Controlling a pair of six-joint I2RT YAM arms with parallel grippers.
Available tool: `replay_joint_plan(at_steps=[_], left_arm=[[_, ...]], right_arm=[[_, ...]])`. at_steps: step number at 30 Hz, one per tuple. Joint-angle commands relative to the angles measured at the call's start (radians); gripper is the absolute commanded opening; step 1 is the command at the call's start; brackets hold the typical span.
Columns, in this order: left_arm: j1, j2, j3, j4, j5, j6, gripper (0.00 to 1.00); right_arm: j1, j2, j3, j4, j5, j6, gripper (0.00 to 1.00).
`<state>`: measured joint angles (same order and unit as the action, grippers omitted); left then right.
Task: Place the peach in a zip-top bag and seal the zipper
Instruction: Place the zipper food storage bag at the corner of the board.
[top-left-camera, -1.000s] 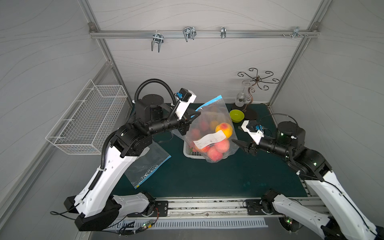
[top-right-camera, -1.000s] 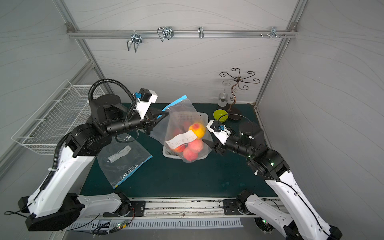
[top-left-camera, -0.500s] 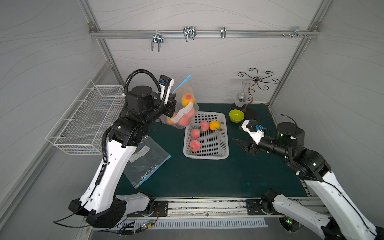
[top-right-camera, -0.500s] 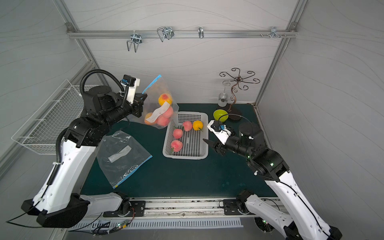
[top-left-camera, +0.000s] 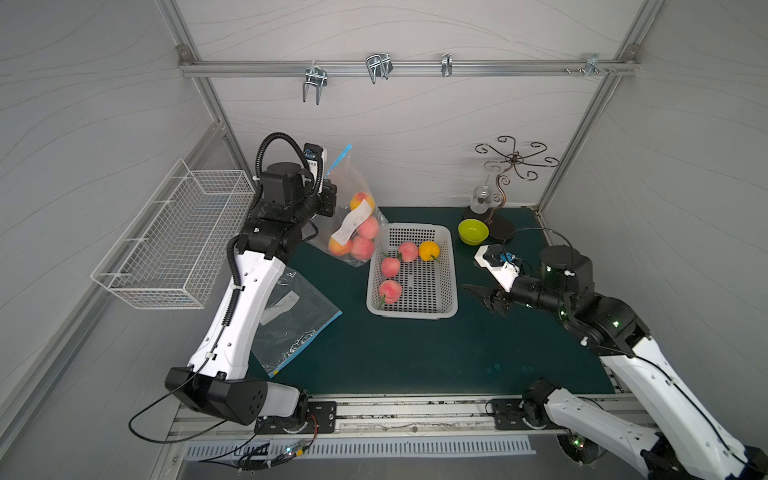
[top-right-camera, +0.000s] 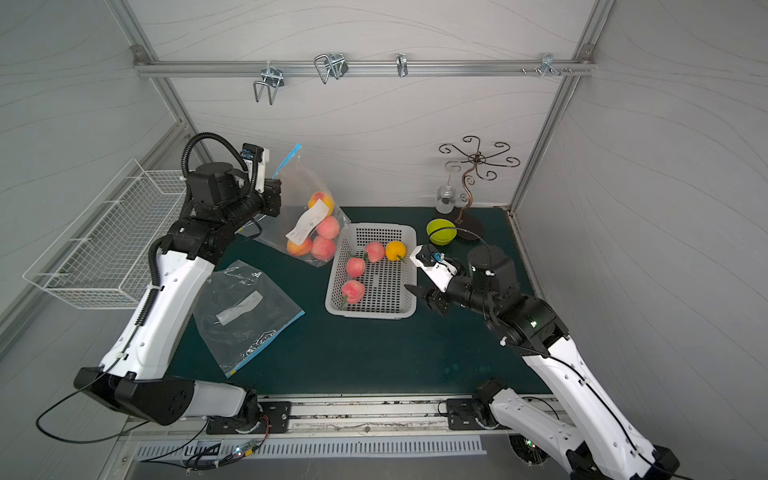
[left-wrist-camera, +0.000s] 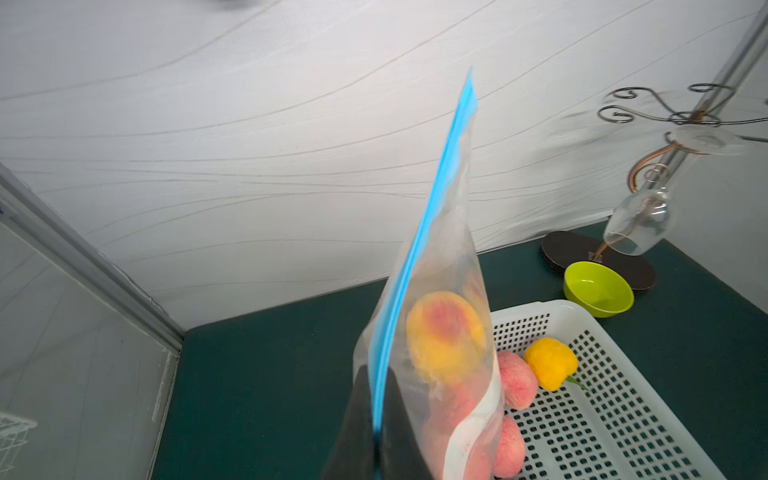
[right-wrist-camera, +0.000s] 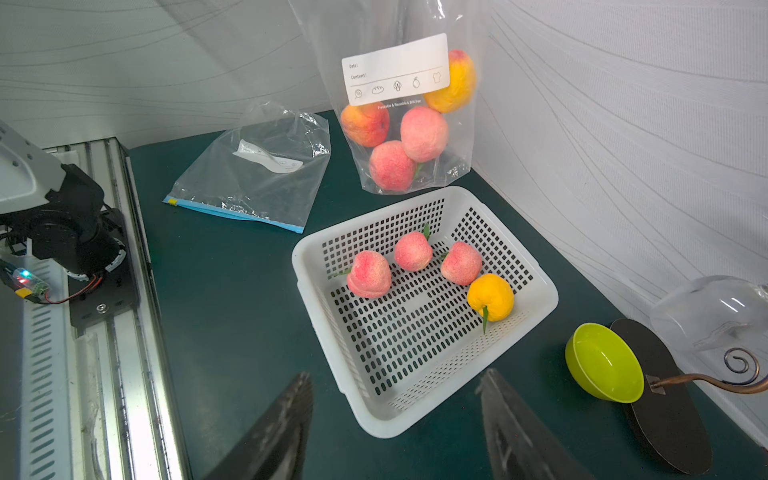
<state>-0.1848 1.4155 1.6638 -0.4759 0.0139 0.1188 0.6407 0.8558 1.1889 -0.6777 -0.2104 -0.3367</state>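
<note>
Bag shift noted. Filled bag (top-left-camera: 353, 224) hangs from the left gripper (left-wrist-camera: 377, 419) off the white basket's (top-left-camera: 411, 313) rear corner on the left-arm side. A second ago it dangled right over the basket, and half a second ago it was swung up and clear. Now it has come lower, with its bottom still well above the desk (top-left-camera: 415, 361) beside the basket.

Left fingers (left-wrist-camera: 353, 428) are clamped together on one end of the blue zipper strip (left-wrist-camera: 432, 199). The strip reads as a single closed line where visible; its far end can't be checked. Four peaches (right-wrist-camera: 422, 133) are piled low in the bag behind the label.

Right gripper (right-wrist-camera: 397, 374) sits just off the basket's opposite side, unchanged over the last second. Its fingers (right-wrist-camera: 286, 419) are apart and empty, pointed at the basket.

Still in the basket are three pink peaches (right-wrist-camera: 369, 274) and one yellow-orange fruit (right-wrist-camera: 490, 297). Spare bag (top-left-camera: 295, 324) lies flat on the desk, front of the basket on the left-arm side. Green bowl (top-left-camera: 473, 231) stands behind the basket's far rear corner.

Reading: the basket is uncovered again and the loaded bag looks finished, probably being set aside. The spare bag is the likely next target. The loaded bag may slump or roll once released.
</note>
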Motion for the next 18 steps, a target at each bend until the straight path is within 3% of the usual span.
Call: replay_joint_plan(at_steps=[1,8,18], left_arm=[[0.019,0.042,-0.016,0.116,-0.015,-0.059,0.0],[0.058,0.123,-0.118,0.207,-0.085,-0.113,0.0],[0.132,0.374,-0.102,0.222,-0.174,-0.207,0.0]], right_arm=[[-0.004,-0.001,-0.008,-0.022,-0.015,0.013,0.66],[-0.005,0.004,-0.011,-0.037,-0.02,0.014,0.65],[-0.005,0.015,-0.019,-0.028,-0.016,0.035,0.66]])
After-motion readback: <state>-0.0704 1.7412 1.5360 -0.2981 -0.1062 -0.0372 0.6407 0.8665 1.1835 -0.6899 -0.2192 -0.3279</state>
